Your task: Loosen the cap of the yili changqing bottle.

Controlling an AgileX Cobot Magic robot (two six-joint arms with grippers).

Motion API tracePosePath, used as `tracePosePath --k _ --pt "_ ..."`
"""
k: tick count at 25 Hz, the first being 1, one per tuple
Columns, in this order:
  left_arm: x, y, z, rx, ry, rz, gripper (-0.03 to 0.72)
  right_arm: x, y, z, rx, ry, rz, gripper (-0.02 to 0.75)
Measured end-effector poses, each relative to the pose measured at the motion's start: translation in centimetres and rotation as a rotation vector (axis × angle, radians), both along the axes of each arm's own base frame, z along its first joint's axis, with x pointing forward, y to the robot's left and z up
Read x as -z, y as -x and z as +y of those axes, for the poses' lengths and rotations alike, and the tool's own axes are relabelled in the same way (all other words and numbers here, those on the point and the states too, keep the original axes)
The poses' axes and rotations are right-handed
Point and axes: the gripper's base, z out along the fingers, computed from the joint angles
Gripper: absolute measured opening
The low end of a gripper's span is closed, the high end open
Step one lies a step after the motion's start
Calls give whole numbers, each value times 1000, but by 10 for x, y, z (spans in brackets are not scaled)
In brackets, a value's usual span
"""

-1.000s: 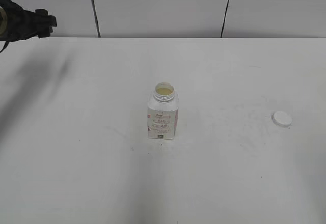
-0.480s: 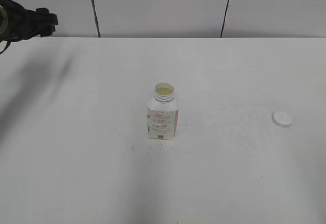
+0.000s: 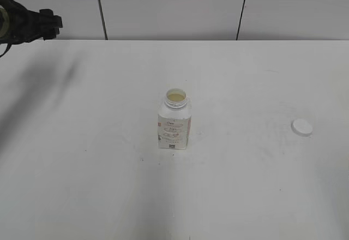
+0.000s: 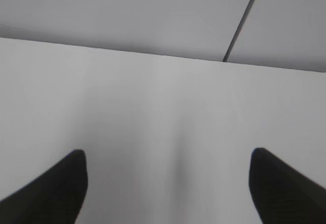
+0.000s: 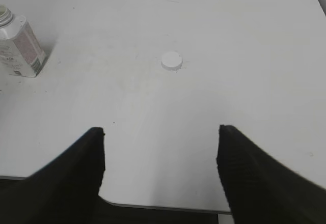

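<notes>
The yili changqing bottle stands upright in the middle of the white table, its neck open and uncapped; it also shows at the far left of the right wrist view. The white cap lies flat on the table to the bottle's right, apart from it, and shows in the right wrist view. My left gripper is open and empty, raised at the far left near the back wall. My right gripper is open and empty above the table's front edge, out of the exterior view.
The white table runs to a pale panelled wall at the back. Its front edge shows under my right gripper. A few small dark specks mark the table top.
</notes>
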Motion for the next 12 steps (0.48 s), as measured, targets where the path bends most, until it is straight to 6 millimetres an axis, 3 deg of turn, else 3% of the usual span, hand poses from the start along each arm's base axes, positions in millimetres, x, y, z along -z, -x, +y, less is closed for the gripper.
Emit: tracePosePath --k 12 --pt "1 1 -6 84 -1 12 588 0 0 0 0 -1 0 545"
